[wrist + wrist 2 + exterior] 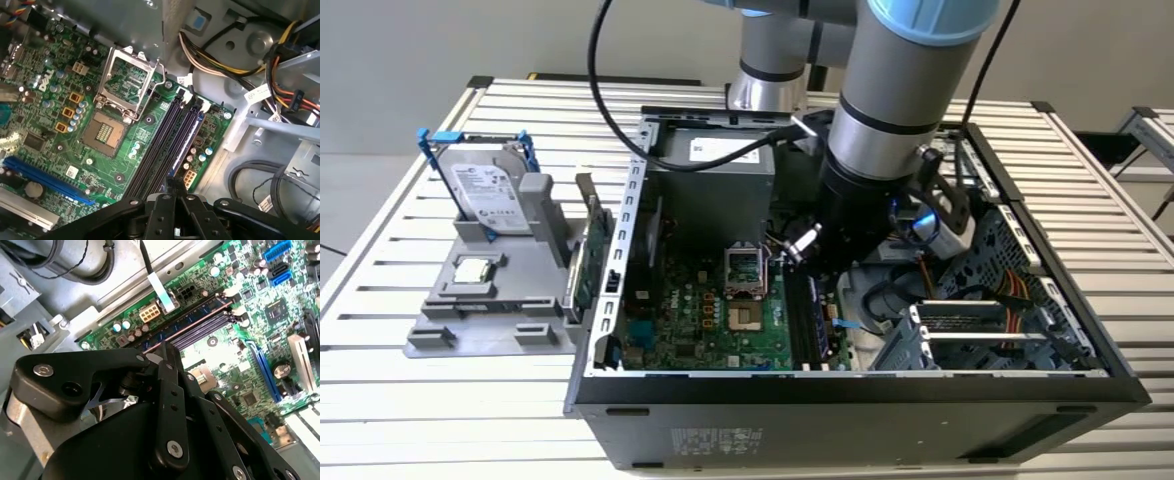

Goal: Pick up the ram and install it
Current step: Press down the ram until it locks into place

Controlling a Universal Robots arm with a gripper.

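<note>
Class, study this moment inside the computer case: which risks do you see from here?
1. The pincer sits low over the narrow memory slots; slight misalignment may press on a slot edge.
2. The open CPU socket lies beside them, exposed to a stray knock.
3. The cable bundle nearby might snag the arm.

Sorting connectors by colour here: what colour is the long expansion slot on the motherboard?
Blue. The expansion slot shows best in the first wrist view, on the green motherboard.
</note>
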